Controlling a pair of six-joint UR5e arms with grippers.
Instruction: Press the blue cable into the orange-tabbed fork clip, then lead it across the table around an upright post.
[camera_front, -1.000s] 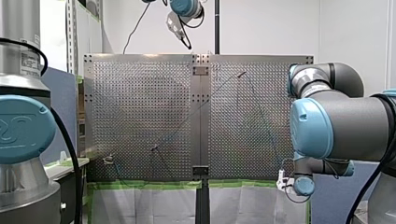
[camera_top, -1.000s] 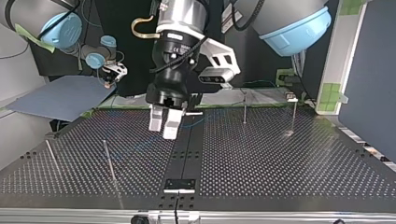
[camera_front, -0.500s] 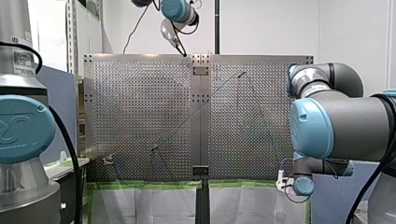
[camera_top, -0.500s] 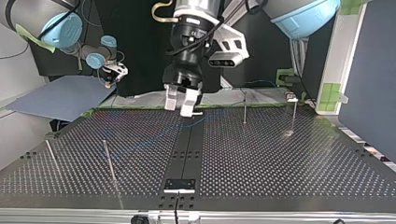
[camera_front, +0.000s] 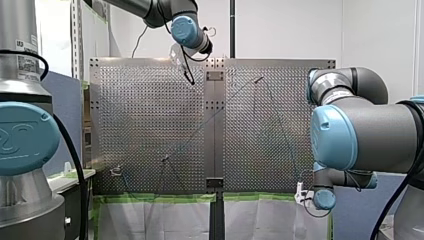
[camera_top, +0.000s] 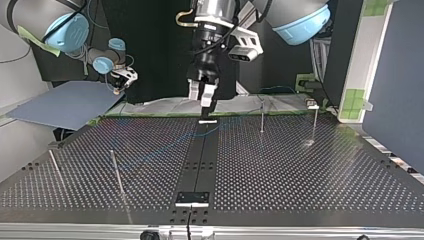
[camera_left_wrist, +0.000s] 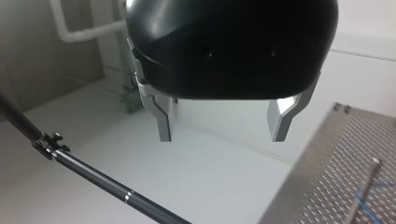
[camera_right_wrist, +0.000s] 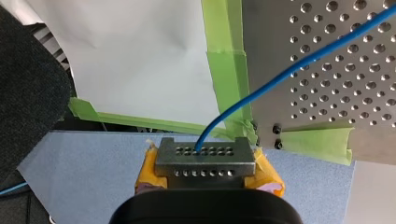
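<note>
The thin blue cable (camera_front: 280, 132) runs from a small clip (camera_front: 116, 171) at the table's near left, past a low post (camera_front: 164, 160), across to a far post (camera_front: 258, 79), then down to my right gripper (camera_front: 303, 193). That gripper (camera_right_wrist: 205, 157), with yellow pads, is shut on the blue cable (camera_right_wrist: 261, 86) just off the table's taped corner. My left gripper (camera_left_wrist: 222, 135) is open and holds nothing. It hangs in the air above the table's middle strip (camera_top: 202, 150); in the top view my left gripper (camera_top: 204, 100) is well above the surface.
Several thin upright posts stand on the perforated table: two (camera_top: 261, 118) (camera_top: 315, 122) at the top view's far right, two (camera_top: 116, 172) (camera_top: 55, 167) at its near left. Green tape (camera_right_wrist: 226, 70) lines the table's edge. A dark camera pole (camera_left_wrist: 93, 175) lies beyond the table.
My left gripper, still open, has moved down and drawn back from the top view's camera toward the arms' side of the table. My right arm and the cable have not moved.
</note>
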